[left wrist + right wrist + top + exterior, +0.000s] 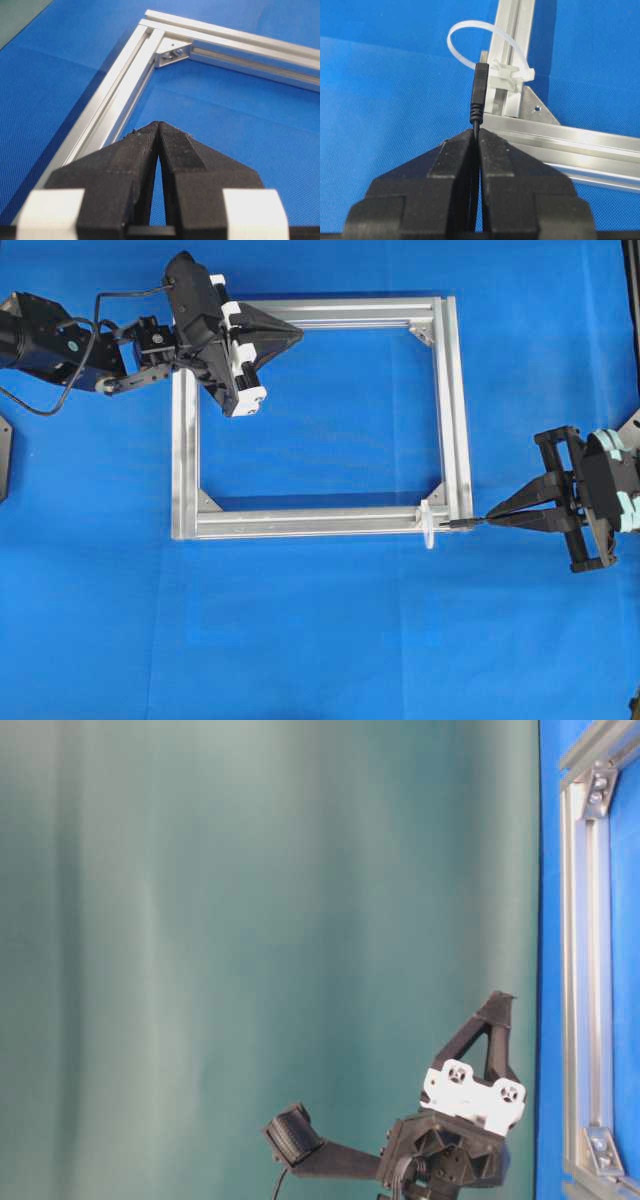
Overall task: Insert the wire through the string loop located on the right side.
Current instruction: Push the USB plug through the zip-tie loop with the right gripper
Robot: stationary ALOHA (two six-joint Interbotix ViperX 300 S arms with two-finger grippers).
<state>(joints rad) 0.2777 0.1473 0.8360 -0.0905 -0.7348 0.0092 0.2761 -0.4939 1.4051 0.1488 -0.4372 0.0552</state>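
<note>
Thin black wire (478, 97) — thicker ribbed plug tip.

- The wire (478, 97) shows only its plug tip; the rest disappears between the right gripper's (476, 134) closed fingers.
- Overhead, the string loop (428, 524) is too small to make out its opening.
- The table-level view crops the aluminium frame (580, 970) at its right edge.
</note>
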